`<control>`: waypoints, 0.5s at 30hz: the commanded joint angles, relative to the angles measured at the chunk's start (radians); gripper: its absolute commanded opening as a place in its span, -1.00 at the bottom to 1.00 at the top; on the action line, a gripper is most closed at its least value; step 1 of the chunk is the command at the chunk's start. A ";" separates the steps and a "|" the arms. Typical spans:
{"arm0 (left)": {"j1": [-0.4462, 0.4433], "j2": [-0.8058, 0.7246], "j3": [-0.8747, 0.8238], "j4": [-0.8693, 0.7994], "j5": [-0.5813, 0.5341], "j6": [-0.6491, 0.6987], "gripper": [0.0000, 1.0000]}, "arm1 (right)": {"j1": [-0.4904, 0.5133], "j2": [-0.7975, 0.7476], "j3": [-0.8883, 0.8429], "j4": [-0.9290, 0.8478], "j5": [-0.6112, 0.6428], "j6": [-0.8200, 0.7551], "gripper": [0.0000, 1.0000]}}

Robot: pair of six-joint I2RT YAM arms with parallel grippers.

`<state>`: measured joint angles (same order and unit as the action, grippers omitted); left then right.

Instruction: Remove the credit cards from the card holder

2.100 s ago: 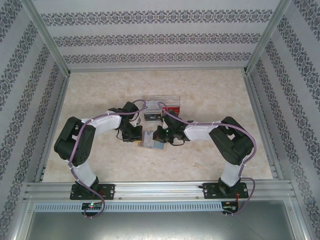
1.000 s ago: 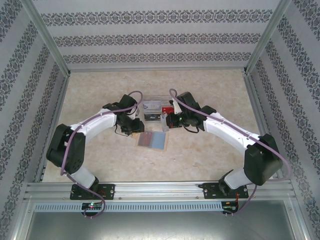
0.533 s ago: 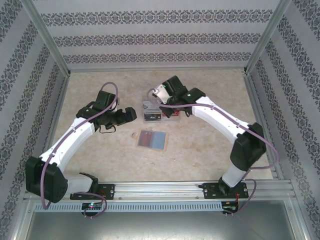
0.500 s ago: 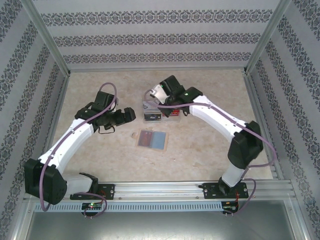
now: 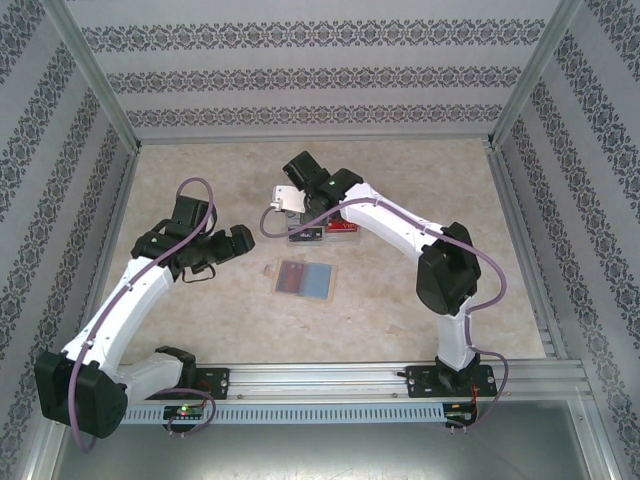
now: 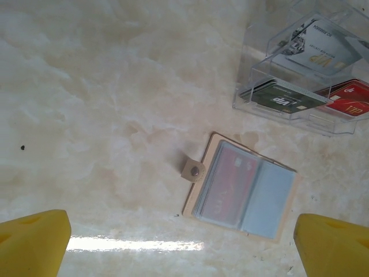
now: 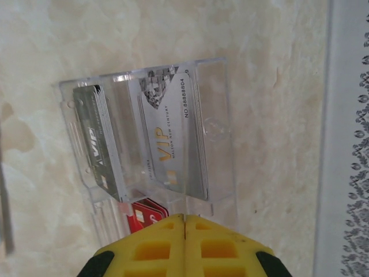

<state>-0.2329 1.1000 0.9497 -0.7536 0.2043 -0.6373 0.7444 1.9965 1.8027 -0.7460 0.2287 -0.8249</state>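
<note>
The card holder [image 5: 305, 279] lies open and flat on the marble table, tan rim with grey-blue sleeves [image 6: 242, 190]. A red credit card [image 6: 230, 182] shows through its left sleeve, and the right sleeve looks plain grey-blue. My left gripper [image 5: 244, 243] hovers left of the holder, open wide, its yellow fingertips far apart with nothing between them [image 6: 184, 245]. My right gripper [image 7: 184, 216] is shut, fingers pressed together with nothing showing between them, pointing down over the clear tray beside the red cards [image 7: 144, 213].
The clear plastic tray [image 5: 296, 222] behind the holder carries a dark card [image 7: 98, 144], a silver VIP card [image 7: 173, 133] and red cards [image 6: 351, 101]. The right arm arches over the tray. Patterned walls and metal rails enclose the table.
The left arm drew back to the left, off the card holder, and its jaws opened wide. The right arm moved straight back over the tray. The holder stayed open.
</note>
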 commanded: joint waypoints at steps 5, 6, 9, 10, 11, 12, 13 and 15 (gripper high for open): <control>0.028 -0.026 -0.003 -0.062 -0.023 -0.009 0.99 | 0.023 0.068 0.038 -0.006 0.024 -0.105 -1.00; 0.030 -0.024 -0.001 -0.065 -0.023 -0.007 0.99 | 0.025 0.075 0.047 -0.007 0.019 -0.098 -1.00; 0.036 -0.024 0.001 -0.068 -0.023 -0.005 0.99 | 0.027 0.094 0.054 0.004 0.026 -0.098 -1.00; 0.036 -0.024 0.000 -0.069 -0.022 -0.005 0.99 | 0.026 0.097 0.054 0.006 0.029 -0.100 -1.00; 0.037 -0.024 0.002 -0.070 -0.022 -0.005 0.99 | 0.027 0.100 0.054 0.007 0.031 -0.102 -1.00; 0.039 -0.023 0.002 -0.069 -0.022 -0.004 0.99 | 0.027 0.102 0.055 0.007 0.032 -0.103 -1.00; 0.038 -0.022 0.000 -0.069 -0.022 -0.004 0.99 | 0.028 0.103 0.055 0.007 0.030 -0.102 -1.00; 0.040 -0.020 0.001 -0.069 -0.018 -0.004 0.99 | 0.027 0.106 0.055 0.008 0.024 -0.098 -1.00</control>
<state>-0.2073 1.0889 0.9482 -0.7795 0.1970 -0.6373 0.7639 2.0827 1.8290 -0.7406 0.2466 -0.9138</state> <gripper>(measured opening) 0.997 0.064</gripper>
